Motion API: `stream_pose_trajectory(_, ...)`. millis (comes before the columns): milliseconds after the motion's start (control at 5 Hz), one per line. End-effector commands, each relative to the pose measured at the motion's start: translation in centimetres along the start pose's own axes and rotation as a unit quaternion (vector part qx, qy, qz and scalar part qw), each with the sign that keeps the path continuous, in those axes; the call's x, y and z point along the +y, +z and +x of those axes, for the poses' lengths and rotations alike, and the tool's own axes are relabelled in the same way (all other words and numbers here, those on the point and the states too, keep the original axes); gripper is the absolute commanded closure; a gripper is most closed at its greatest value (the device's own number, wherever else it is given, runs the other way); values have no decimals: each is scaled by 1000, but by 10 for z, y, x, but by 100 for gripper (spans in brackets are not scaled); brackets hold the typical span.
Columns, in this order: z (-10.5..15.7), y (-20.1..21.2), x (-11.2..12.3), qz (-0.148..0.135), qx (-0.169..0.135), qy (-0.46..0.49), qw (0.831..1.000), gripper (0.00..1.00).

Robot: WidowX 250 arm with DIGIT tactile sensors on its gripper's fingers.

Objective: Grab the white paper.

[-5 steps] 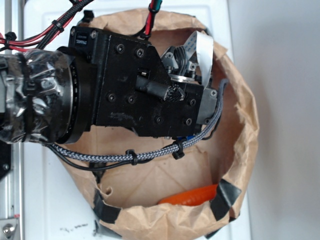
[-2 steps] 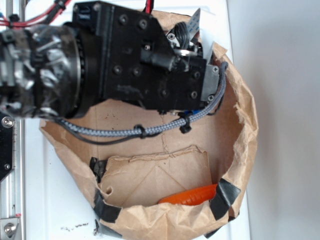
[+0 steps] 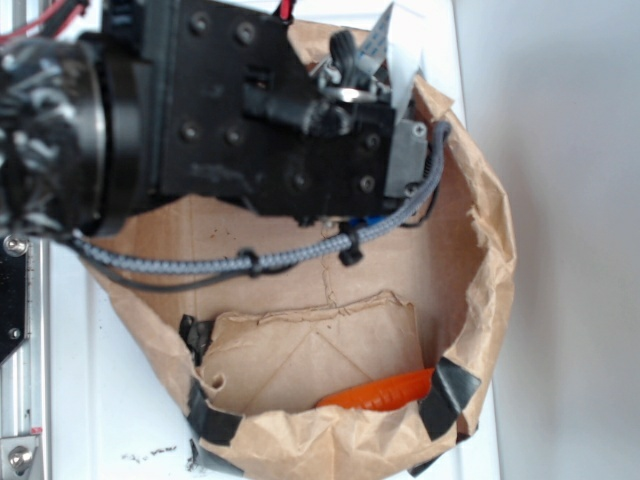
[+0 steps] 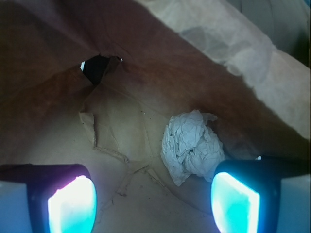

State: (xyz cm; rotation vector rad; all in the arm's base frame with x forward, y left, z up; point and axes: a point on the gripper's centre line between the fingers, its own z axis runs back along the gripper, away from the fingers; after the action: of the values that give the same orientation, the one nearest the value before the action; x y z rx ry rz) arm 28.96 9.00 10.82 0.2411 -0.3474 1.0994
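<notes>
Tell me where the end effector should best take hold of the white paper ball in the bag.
Probably across the middle of the white paper ball, coming straight down. It lies loose on the floor of the bag, nearer the right pad, so the open end effector should shift right first.

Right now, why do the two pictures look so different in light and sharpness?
Exterior view: bright, even daylight, but the near arm is blurred, while the brown bag stays sharp. Wrist view: dim inside the bag, the white paper fairly clear, the gripper pads glowing pink and cyan, out of focus.
</notes>
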Motion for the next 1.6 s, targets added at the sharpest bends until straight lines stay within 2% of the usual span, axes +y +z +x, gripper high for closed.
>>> stream_pose_trajectory(0,31,18,23,-14,-16,24,999,0)
stream_pose_trajectory(400,13,17,27,-13,-30,103,994,0)
stream_pose_trajectory(600,8,20,36,-20,-23,98,995,0)
stream_pose_trajectory(800,6,13,48,-25,-38,84,995,0)
stream_pose_trajectory(1200,23,-12,45,-2,-57,97,994,0)
stream_pose_trajectory(1400,30,-17,45,0,-77,116,990,0)
